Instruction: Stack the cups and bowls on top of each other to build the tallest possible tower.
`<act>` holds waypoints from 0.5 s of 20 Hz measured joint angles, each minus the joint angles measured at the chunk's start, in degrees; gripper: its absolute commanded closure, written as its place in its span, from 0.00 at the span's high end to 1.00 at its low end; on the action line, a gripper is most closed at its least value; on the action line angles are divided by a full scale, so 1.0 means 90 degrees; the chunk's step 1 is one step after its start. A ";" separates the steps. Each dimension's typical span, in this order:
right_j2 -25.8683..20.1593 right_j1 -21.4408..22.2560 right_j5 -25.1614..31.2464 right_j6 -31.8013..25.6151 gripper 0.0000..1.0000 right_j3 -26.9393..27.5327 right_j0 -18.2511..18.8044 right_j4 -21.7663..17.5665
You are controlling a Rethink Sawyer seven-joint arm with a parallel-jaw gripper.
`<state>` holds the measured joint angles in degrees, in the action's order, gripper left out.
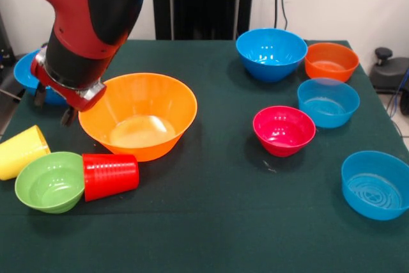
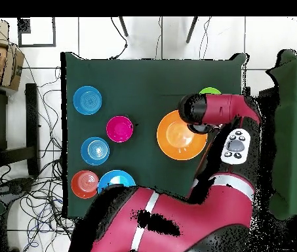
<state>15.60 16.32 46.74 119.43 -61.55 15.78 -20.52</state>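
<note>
Nothing is stacked yet, so the task looks to be at its very start, with the arm working at the left end of the bench [image 1: 211, 222] in the front view. The tool [image 1: 64, 103] hangs low just behind the rim of the big orange bowl [image 1: 140, 116], and it is open. The big orange bowl stands upright and empty; as the widest piece it seems the natural base for the tower.

In front of it lie the green bowl [image 1: 48, 182], tilted and empty, the red cup [image 1: 110, 176] on its side touching the green bowl, and the yellow cup [image 1: 20, 151] on its side just beside them. A blue bowl [image 1: 29, 75] sits partly hidden behind the arm.

Well apart to the right stand the pink bowl [image 1: 284, 130], another deep blue bowl [image 1: 271, 54], the small orange bowl [image 1: 331, 62], and two paler blue bowls [image 1: 328, 101] [image 1: 376, 185], all upright and empty.

The next move probably calls for gripping a nearby piece by its rim and lowering it into the big orange bowl.
</note>
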 measured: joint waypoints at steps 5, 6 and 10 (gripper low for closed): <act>0.0001 0.0210 -0.0029 0.0000 1.00 -0.0246 0.0030 -0.0001; 0.0001 0.0222 -0.0046 0.0000 1.00 -0.0258 0.0039 -0.0003; 0.0001 0.0236 -0.0194 0.0000 1.00 -0.0267 0.0106 -0.0003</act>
<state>15.61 18.45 44.99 119.43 -63.96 16.73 -20.54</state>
